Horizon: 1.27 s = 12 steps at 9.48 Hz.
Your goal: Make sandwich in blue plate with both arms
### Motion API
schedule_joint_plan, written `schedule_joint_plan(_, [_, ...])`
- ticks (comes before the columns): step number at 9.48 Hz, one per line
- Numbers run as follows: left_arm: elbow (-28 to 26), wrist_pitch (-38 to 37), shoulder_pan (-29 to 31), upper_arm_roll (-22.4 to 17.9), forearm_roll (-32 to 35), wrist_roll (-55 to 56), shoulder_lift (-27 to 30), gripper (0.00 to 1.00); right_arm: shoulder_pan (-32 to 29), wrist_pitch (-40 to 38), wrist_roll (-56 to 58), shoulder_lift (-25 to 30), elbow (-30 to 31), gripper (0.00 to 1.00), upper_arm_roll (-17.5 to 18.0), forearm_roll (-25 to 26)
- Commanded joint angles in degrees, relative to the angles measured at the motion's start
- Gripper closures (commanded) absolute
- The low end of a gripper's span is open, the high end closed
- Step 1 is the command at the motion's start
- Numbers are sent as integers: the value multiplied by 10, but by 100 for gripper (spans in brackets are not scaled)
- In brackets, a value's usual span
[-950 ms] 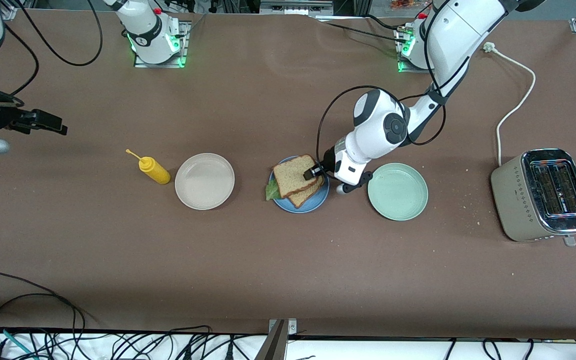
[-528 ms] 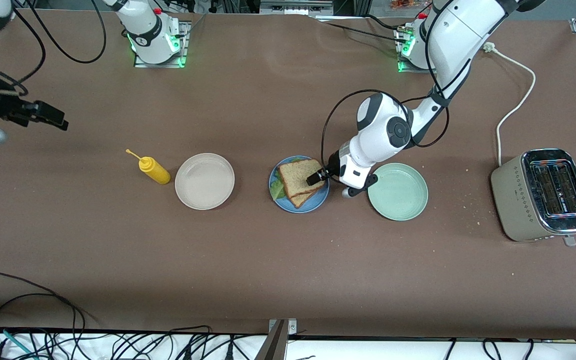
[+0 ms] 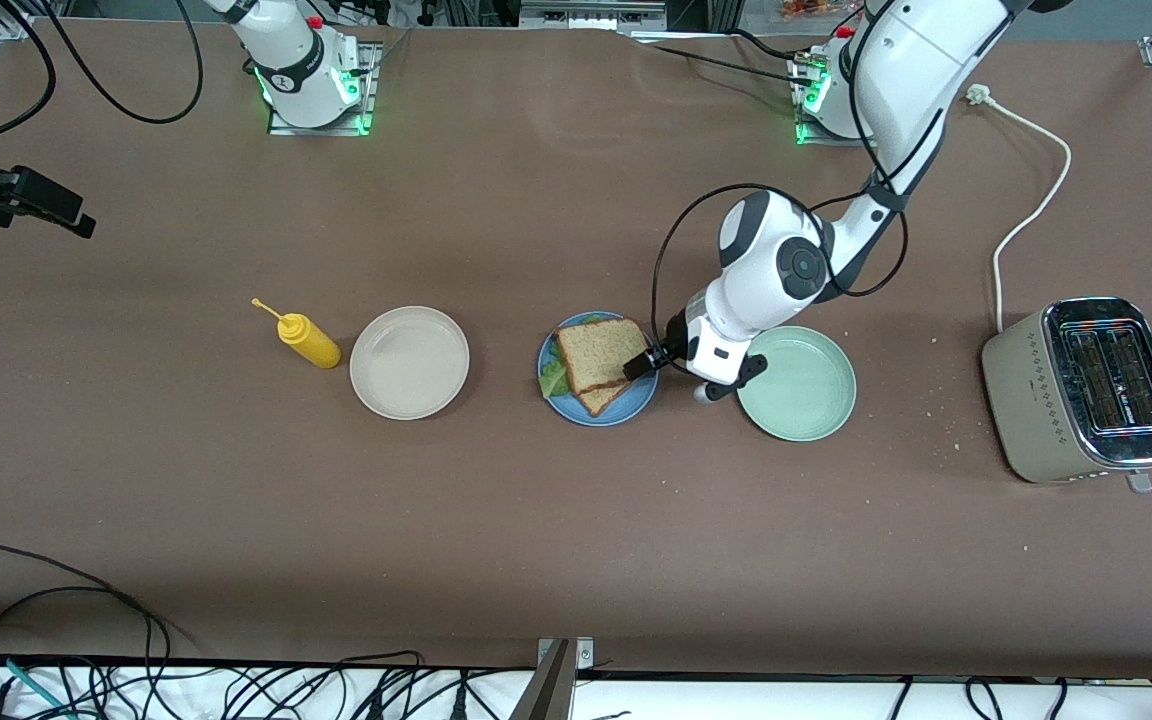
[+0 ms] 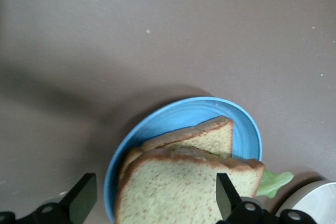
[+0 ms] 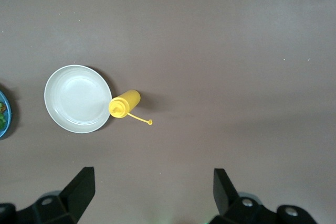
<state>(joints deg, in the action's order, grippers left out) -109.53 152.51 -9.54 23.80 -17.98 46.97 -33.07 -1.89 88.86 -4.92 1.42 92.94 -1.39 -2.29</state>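
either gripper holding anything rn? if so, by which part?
Nothing is held. The left gripper is open over the sandwich on the blue plate. The right gripper is open, high over bare table.

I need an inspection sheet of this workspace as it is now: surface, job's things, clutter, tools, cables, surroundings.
Surface: brown table cover, pale crumbs near the toaster.
Job's things: sandwich of two brown bread slices with green lettuce lies on the round blue plate.
Clutter: round beige plate; round pale green plate; yellow squeeze bottle lying beside the beige plate; beige metal toaster toward the left arm's end.
Tools: left tool open, at the sandwich's edge, holding nothing; right tool open, waiting over the right arm's end of the table.
Cables: white toaster cord on the table; black cables at the table's nearest edge.
Surroundings: other white robot arms at the table's far edge; metal frame rails beyond the table.
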Motion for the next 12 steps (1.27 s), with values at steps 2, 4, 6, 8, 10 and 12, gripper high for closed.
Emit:
schedule_joint_plan(2, [19,-226,21,-64,127,-4,122,0,21,12,-1,-6,-2,0,-11,25])
schedule_joint_plan(4, [48,-314,61,-63,173,-39,157,0,22,8,0,-5,-1,0,-6,21])
schedule_joint_plan(6, [91,-408,122,-62,174,-161,185,0,29,8,-8,-7,-5,0,3,25])
schedule_joint_plan(8, [141,-485,175,-65,174,-259,201,0,35,7,-7,-4,-4,0,8,25])
schedule_joint_plan(10, [217,-553,222,-66,175,-340,200,0,35,4,-2,-2,-3,0,8,24])
schedule_joint_plan(12, [264,-591,232,-66,197,-365,201,0,35,-2,-2,0,-4,0,10,26])
